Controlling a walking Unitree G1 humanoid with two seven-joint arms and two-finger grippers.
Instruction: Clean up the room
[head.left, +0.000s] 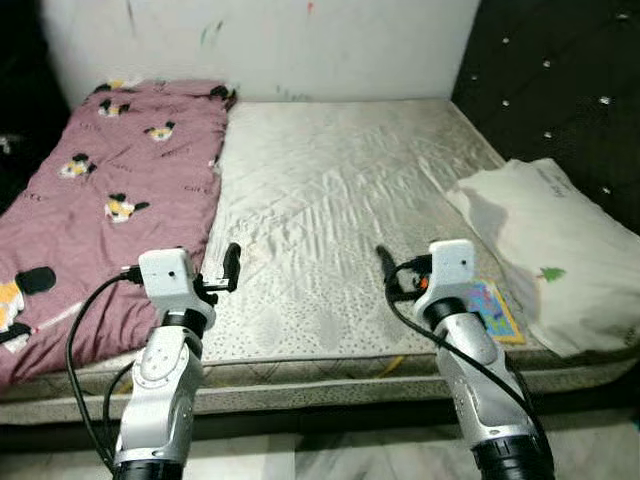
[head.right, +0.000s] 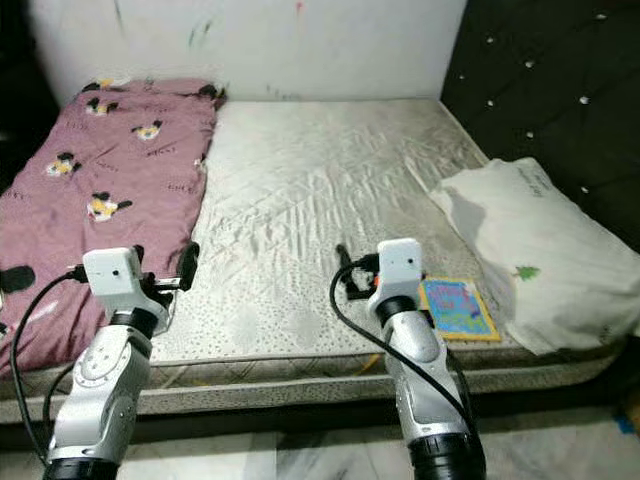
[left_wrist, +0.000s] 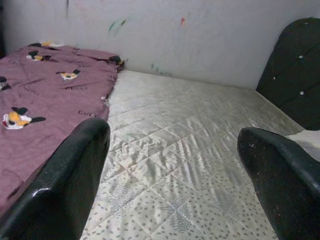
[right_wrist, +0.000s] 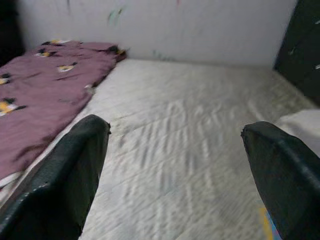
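- Book (head.right: 457, 309): lies flat at the mattress (head.right: 300, 200) edge, beside the pillow (head.right: 530, 250), just right of the right pincer (right_wrist: 175, 175).
- Both pincers, left pincer (left_wrist: 175, 170) included: spread wide, nothing held.
- Step judged: approach; a rightward reach is called for.

I see even, dim indoor light; corners at 11 and 1 o'clock fall dark. Right wrist view motion-blurred; the mattress (head.left: 340, 200) stays sharp elsewhere.

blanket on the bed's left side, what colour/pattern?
The blanket is dusty pink with cartoon mouse prints; clearest in the left eye view.
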